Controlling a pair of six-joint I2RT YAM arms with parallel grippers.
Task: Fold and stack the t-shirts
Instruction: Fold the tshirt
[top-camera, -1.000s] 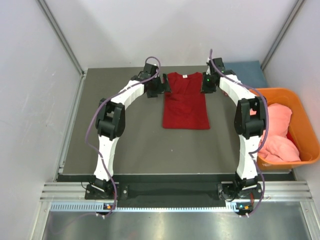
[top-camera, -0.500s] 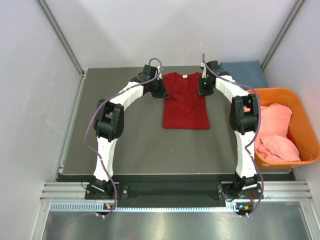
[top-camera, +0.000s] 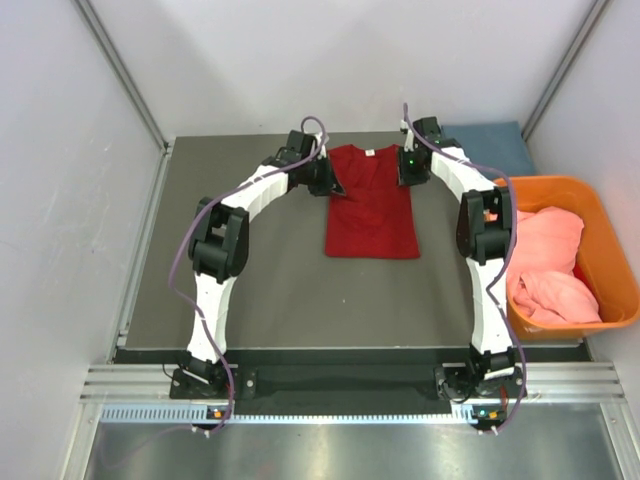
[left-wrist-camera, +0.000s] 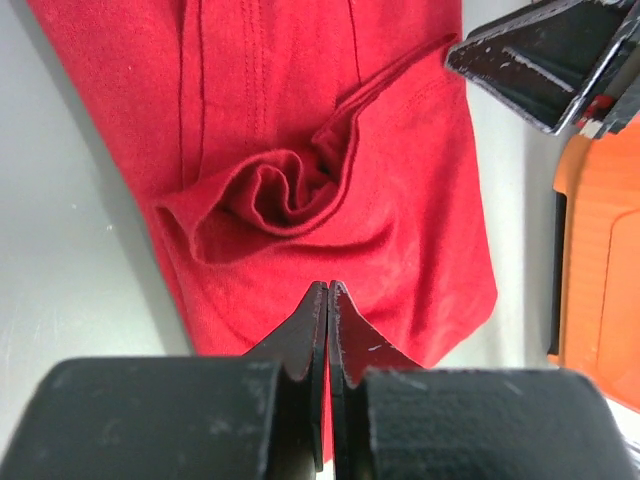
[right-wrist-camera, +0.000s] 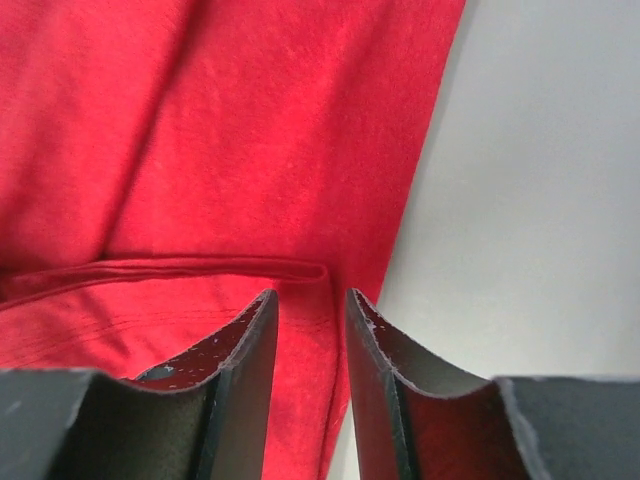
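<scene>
The deep red t-shirt (top-camera: 370, 205) lies flat at the back middle of the table, sleeves folded in, white neck label at the far end. My left gripper (top-camera: 328, 180) hovers above its left shoulder. In the left wrist view that gripper (left-wrist-camera: 328, 287) is shut, with red cloth (left-wrist-camera: 400, 150) puckered just ahead of the tips and a red sliver between the fingers. My right gripper (top-camera: 408, 170) sits at the right shoulder. In the right wrist view it (right-wrist-camera: 312, 295) stands partly open, straddling the shirt's (right-wrist-camera: 250, 130) right edge and folded hem.
A blue t-shirt (top-camera: 490, 145) lies at the back right corner. An orange tub (top-camera: 600, 215) at the right table edge holds a crumpled salmon-pink t-shirt (top-camera: 555, 265). White walls enclose the back and sides. The tub (left-wrist-camera: 600, 250) also shows in the left wrist view.
My left gripper has snapped shut above the shirt's left shoulder. My right gripper has come down onto the right shoulder edge, and its jaws have opened wider.
</scene>
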